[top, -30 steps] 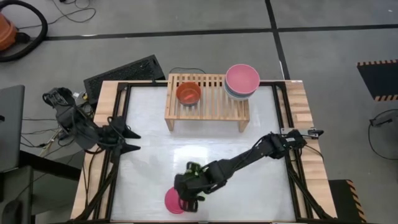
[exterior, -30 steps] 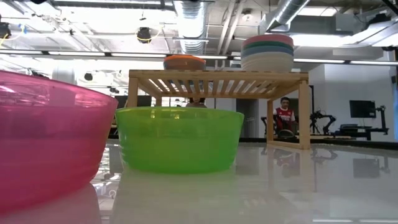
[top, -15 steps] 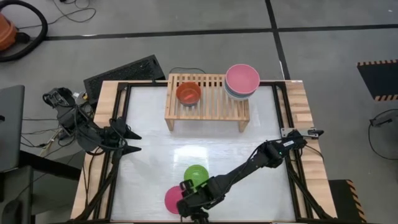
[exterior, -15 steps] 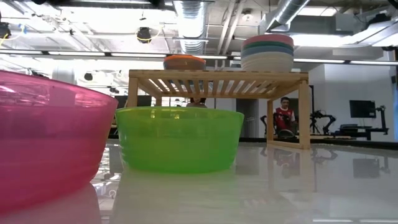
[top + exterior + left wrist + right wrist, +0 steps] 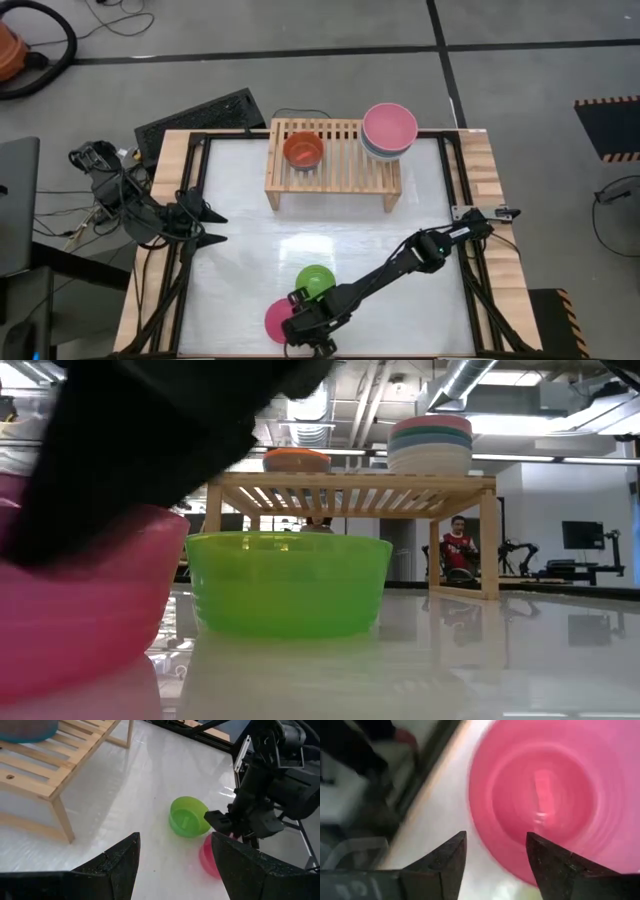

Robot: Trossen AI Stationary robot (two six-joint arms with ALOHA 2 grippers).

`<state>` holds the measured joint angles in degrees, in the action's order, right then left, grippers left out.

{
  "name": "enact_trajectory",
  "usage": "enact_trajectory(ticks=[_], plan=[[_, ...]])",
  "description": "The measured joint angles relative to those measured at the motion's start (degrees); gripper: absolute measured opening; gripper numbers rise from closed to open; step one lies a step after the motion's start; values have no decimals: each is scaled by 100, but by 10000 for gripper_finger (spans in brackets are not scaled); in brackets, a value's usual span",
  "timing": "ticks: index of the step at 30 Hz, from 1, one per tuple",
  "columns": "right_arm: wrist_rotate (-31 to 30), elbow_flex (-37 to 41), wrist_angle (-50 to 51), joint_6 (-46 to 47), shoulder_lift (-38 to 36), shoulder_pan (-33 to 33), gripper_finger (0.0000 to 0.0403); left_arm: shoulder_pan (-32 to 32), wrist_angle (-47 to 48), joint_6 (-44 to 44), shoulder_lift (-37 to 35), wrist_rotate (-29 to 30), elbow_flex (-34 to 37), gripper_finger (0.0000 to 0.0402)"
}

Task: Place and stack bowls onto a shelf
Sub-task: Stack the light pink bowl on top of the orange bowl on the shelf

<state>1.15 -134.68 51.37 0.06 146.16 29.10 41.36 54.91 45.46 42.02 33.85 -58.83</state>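
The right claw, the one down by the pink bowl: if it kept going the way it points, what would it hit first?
Most likely the magenta bowl: the right claw is open, its fingers straddling the rim, one over the inside. How close it is cannot be told.

You have the shelf [image 5: 332, 158], light slatted wood, at the table's far edge; a red-orange bowl [image 5: 303, 150] sits upright on its left part; a stack of bowls [image 5: 389, 131], pale pink on top, on its right end; well in front of the shelf, lime green bowl [image 5: 316, 281] and magenta bowl [image 5: 277, 320], both upright, side by side.
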Motion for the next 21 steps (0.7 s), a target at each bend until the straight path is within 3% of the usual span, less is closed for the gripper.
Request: enact_trajectory(ticks=[9, 15, 21], plan=[[3, -1, 231, -105, -7, -96, 97, 2, 16, -12, -2, 200, 0, 229], [50, -11, 356, -227, 30, -194, 29, 0, 16, -132, 0, 284, 0, 229], [13, -12, 430, -177, -43, -255, 22, 2, 16, -132, 0, 286, 0, 229]])
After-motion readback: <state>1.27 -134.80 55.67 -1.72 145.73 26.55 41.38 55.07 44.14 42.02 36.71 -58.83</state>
